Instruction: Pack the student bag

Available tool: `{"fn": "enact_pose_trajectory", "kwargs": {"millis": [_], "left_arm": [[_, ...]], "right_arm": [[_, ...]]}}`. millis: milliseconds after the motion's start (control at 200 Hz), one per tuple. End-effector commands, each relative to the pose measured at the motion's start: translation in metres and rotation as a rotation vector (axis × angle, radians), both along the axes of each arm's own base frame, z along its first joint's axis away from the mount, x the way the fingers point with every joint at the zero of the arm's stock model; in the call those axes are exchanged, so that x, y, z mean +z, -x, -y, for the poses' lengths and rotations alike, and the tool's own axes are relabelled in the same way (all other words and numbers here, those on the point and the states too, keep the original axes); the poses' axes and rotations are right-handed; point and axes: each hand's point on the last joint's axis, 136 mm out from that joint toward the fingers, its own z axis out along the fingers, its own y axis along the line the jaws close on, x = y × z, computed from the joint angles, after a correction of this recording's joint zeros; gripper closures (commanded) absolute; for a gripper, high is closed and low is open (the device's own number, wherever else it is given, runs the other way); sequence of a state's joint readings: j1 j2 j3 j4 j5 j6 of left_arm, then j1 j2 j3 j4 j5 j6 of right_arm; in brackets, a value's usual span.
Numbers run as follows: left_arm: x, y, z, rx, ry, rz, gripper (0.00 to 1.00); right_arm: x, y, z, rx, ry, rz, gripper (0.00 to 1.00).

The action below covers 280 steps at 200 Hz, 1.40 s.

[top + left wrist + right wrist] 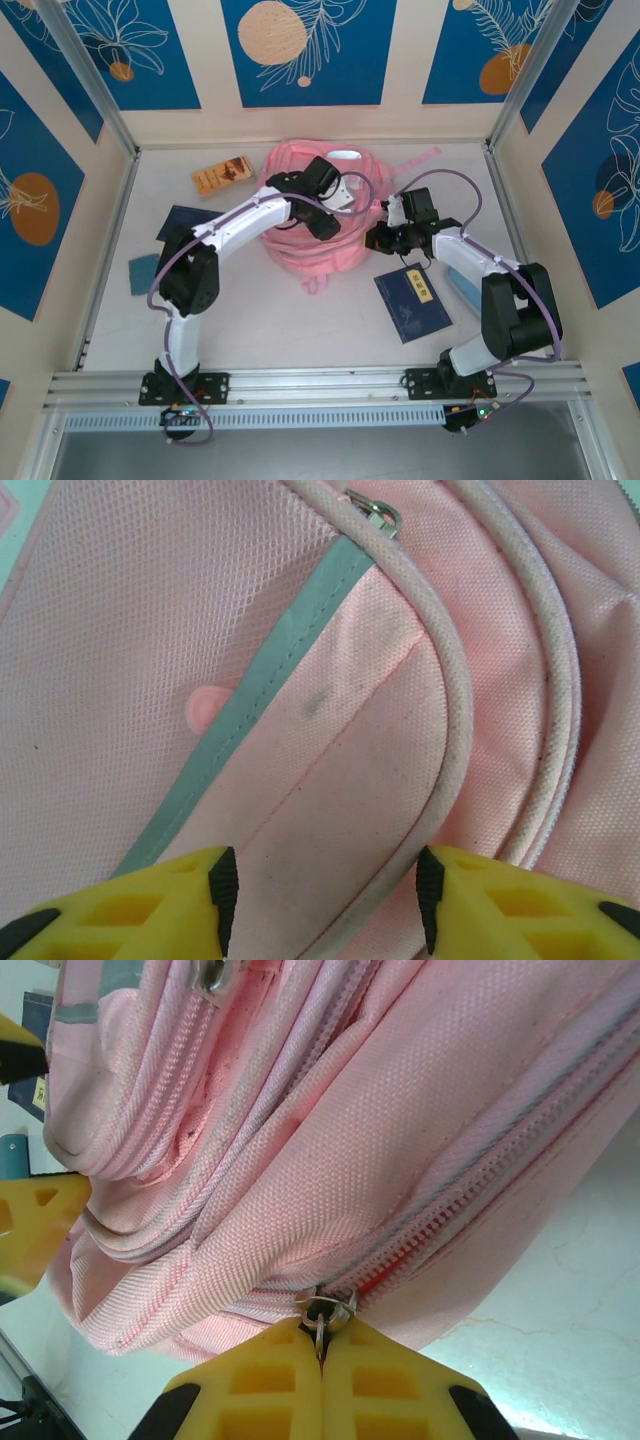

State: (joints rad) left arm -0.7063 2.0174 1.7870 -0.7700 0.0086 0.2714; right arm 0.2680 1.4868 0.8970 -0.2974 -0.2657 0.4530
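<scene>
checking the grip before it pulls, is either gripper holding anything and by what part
The right gripper is shut on the student bag's zipper pull; left gripper holds nothing.

A white table (300,335) carries a small orange-brown box (222,175) at the far left. Nearer lies a dark blue notebook (190,218), with a teal pad (145,273) just beside it. On the right lies a navy booklet (412,303) with a yellow label, and a pale blue item (463,287) sits at its edge.

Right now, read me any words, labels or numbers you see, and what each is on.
Nothing is legible.
Yellow label on the dark blue booklet: dark marks, too small to read.
Orange box: print too blurred to read.
Student bag: no lettering visible.
</scene>
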Motion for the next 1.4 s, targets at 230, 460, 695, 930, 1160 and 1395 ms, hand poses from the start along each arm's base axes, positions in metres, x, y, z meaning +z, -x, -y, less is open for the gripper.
{"fn": "enact_pose_trajectory", "kwargs": {"millis": [230,460,695,930,1160,1395], "left_arm": [[-0.023,0.004,0.014,-0.123,0.101,-0.137,0.45],[-0.030,-0.010,0.017,-0.103,0.134,-0.132,0.51],[-0.044,-0.032,0.013,0.126,0.156,-0.127,0.74],[-0.060,-0.037,0.016,0.283,0.208,-0.185,0.82],[-0.052,-0.044,0.022,0.373,0.278,-0.224,0.82],[-0.012,-0.041,0.003,0.492,0.372,-0.256,0.61]], "right_arm": [[0.027,0.010,-0.011,0.042,-0.059,0.000,1.00],[0.022,0.016,-0.017,0.086,-0.050,0.001,1.00],[0.005,0.043,-0.041,0.166,0.041,0.020,1.00],[-0.008,0.075,-0.078,0.206,-0.028,0.046,1.00],[-0.006,0.093,-0.103,0.243,-0.113,0.036,1.00],[-0.008,0.087,-0.064,0.071,-0.036,-0.010,0.81]]}}
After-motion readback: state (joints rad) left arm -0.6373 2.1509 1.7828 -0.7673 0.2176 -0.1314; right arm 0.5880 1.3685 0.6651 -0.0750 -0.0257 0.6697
